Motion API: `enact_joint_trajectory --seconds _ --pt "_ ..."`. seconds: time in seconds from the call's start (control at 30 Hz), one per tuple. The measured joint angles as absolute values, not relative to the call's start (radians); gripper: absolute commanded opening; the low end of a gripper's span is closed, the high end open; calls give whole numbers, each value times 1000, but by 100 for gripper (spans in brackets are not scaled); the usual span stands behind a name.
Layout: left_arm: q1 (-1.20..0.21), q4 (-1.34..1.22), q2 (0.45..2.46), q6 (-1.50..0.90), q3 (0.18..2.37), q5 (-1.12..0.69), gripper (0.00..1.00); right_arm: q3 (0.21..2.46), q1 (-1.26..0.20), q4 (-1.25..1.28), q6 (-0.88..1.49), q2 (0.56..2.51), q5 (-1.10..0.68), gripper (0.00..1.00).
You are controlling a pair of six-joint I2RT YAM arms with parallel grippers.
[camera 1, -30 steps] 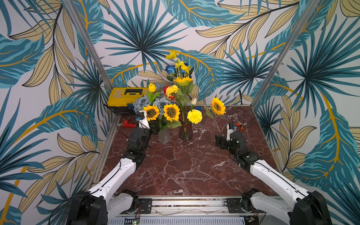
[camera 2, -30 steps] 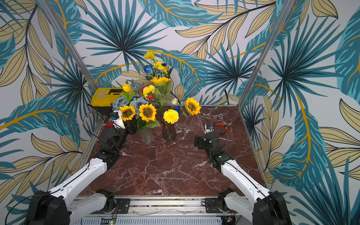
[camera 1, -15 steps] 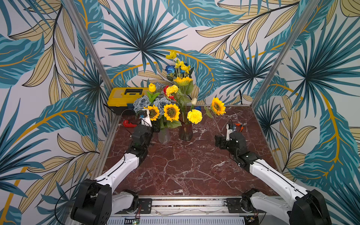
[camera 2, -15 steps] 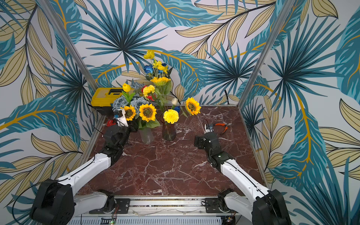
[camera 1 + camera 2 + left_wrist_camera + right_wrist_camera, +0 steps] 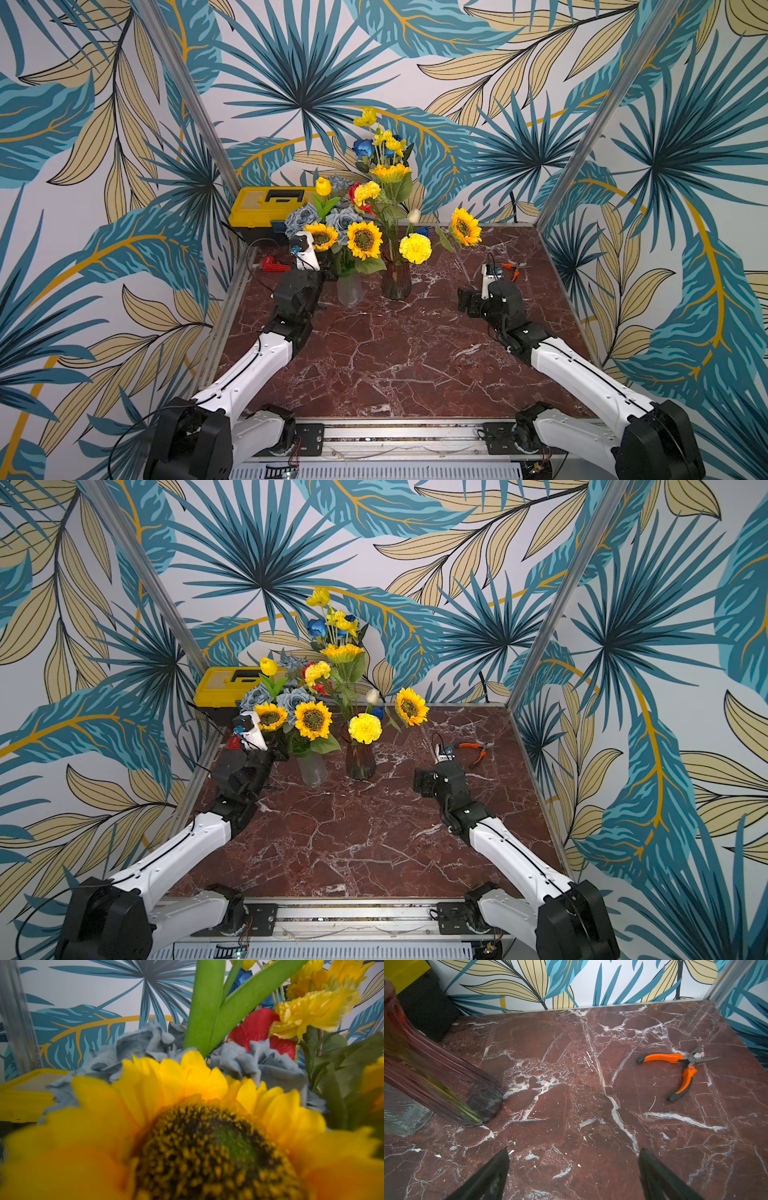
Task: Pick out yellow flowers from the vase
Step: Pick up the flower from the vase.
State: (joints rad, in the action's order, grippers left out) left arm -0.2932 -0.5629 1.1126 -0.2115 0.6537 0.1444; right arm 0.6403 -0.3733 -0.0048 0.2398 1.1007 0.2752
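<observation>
A sunflower (image 5: pixel 322 237) is set just above the left pincer (image 5: pixel 327 272), with a vase (image 5: pixel 349 289) just to the right of it. Ahead and right of the right pincer (image 5: pixel 574 1152) pliers (image 5: pixel 683 1070) are laid on the table (image 5: pixel 571 1064); a second vase (image 5: pixel 436 1084) is stood to its left, beside the first

Yellow flowers, centre of the frame in a top view, all standing in vases. The left sunflower (image 5: pixel 321 236) and middle sunflower (image 5: pixel 364 240), both brown-centred, face forward above the clear vase (image 5: pixel 350 289), with the tulip (image 5: pixel 323 185) above them. The round pompom (image 5: pixel 414 248) sits over the dark vase (image 5: pixel 397 280), and the right sunflower (image 5: pixel 465 226) leans right. The frilled bloom (image 5: pixel 367 192) and small-blossom spray (image 5: pixel 384 137) rise highest, their stems apparently in the dark vase.
</observation>
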Motion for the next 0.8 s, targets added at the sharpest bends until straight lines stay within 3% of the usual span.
enact_joint_trajectory --seconds 0.8 --pt "-293 -562 990 -210 631 109 21 642 -373 -5 248 1114 274 96"
